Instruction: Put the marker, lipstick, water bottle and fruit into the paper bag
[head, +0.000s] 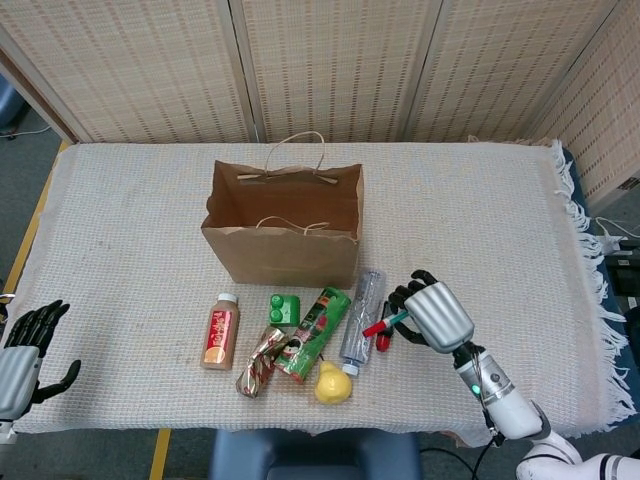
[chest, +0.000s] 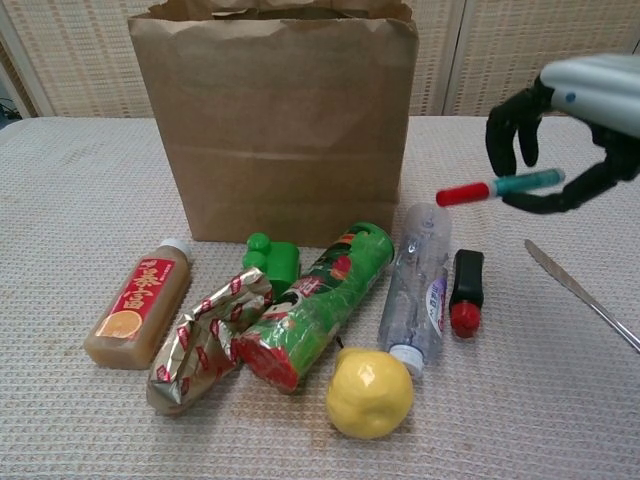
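Observation:
My right hand (head: 432, 314) (chest: 560, 135) holds the marker (chest: 497, 187) (head: 382, 324), teal with a red cap, lifted above the table to the right of the paper bag (head: 284, 228) (chest: 275, 120). The bag stands open and upright. The clear water bottle (head: 362, 312) (chest: 418, 283) lies in front of it. The black and red lipstick (chest: 465, 291) lies just right of the bottle. The yellow fruit (head: 333, 382) (chest: 369, 391) sits near the front edge. My left hand (head: 22, 353) is open at the table's front left corner, away from everything.
A juice bottle (head: 219, 331), a foil packet (head: 260, 361), a green block (head: 285, 308) and a green chip can (head: 315, 333) lie in a row before the bag. A knife (chest: 583, 293) lies at the right. Fringed cloth edge (head: 590, 290) on the right.

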